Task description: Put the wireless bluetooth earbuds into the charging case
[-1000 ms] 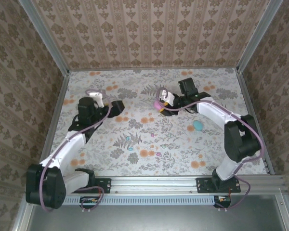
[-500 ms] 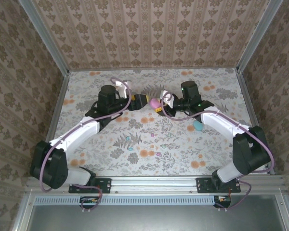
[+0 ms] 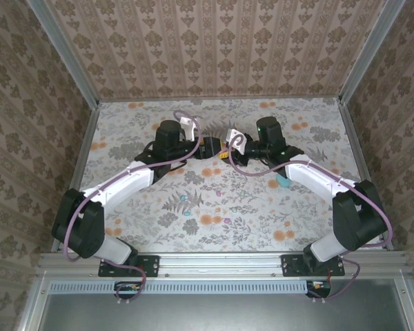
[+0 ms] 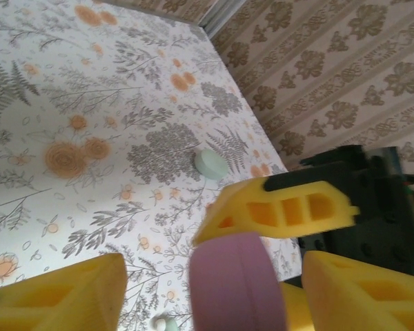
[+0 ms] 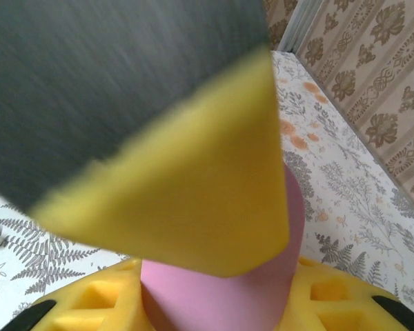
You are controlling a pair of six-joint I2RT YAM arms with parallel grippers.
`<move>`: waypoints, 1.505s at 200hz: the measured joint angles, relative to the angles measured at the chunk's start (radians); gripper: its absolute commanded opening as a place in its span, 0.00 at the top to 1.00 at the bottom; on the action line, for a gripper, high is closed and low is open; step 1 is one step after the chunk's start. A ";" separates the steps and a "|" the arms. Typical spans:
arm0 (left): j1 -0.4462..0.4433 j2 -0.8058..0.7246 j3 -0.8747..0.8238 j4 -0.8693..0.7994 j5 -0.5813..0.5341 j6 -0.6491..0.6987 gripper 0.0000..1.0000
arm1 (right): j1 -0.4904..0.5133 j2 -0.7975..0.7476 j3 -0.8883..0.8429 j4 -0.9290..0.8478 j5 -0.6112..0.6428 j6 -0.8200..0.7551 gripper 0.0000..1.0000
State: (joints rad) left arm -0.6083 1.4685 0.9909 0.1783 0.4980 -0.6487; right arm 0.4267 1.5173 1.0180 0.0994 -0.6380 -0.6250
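Handover pinch: drop or twist risk.
Top: left tool (image 3: 208, 147) and right tool (image 3: 229, 153) meet mid-counter, toward the back edge. Buds (image 3: 187, 213) lie loose nearer the near edge. Left wrist: left tool straddles the pink case (image 4: 234, 283), gaps showing, no grip; uneven closing could twist it. Right wrist: right tool clamps the case; an early let-go drops it.

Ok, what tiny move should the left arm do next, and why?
Probably close the left end effector onto the pink case. Its yellow fingers sit on either side of the case with a gap showing, while the right end effector grips it, so a second hold looks needed to hand it over.
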 measured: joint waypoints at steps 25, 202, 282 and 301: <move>-0.002 0.010 0.005 -0.006 -0.004 -0.014 0.56 | 0.005 0.000 -0.006 0.008 0.019 0.001 0.62; 0.046 -0.106 -0.120 0.270 -0.057 -0.431 1.00 | -0.083 -0.110 -0.303 0.657 -0.005 0.536 0.38; 0.046 -0.163 -0.132 0.328 -0.050 -0.553 1.00 | -0.035 -0.047 -0.149 0.689 -0.104 0.490 0.37; 0.046 -0.163 -0.132 0.330 -0.045 -0.564 1.00 | -0.035 -0.020 -0.117 0.689 -0.120 0.489 0.40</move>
State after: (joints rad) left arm -0.5621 1.3060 0.8585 0.5083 0.4526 -1.2125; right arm 0.3912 1.4971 0.9005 0.7879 -0.7582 -0.1356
